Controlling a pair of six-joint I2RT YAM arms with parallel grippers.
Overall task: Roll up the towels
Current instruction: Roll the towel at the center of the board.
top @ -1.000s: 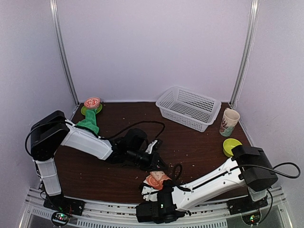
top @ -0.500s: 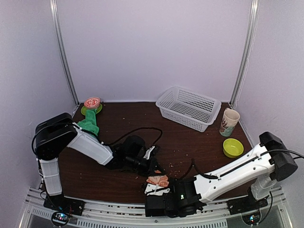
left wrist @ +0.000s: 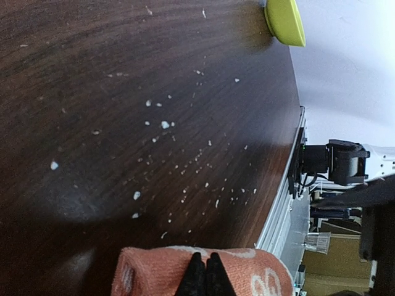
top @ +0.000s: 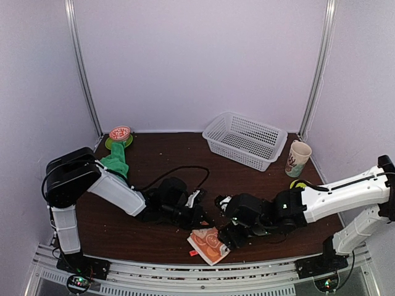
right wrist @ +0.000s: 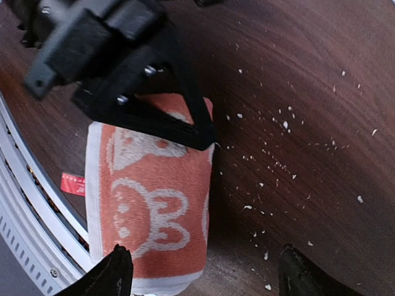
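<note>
The peach towel [right wrist: 148, 197] is a short, thick roll, orange with white cartoon bunnies and a white border along its edges. It lies on the table [top: 160, 154] at the near edge, between the two claws. The green towel [top: 115, 161] is plain and plush. It sits bunched up well apart at the back left, partly hidden behind the left arm.

A small red tag [right wrist: 73, 183] sticks out from the peach towel's side; its white print is too small to read. The cup [top: 298, 158] carries a coloured print that is also unreadable.

There are two towels, one white mesh basket [top: 245, 140], one cup, one yellow-green bowl [left wrist: 285, 21] and one green plate [top: 111, 143] with a round red-and-white thing on it. Many white crumbs are scattered over the dark wood.

The left claw [left wrist: 205, 271] has its fingers brought together, tips touching each other and pressed against the top of the peach roll. Whether any cloth is caught between them cannot be told. The right claw [right wrist: 205, 268] is spread wide and holds nothing, one finger over the roll's end and the other over bare table beside it.
</note>
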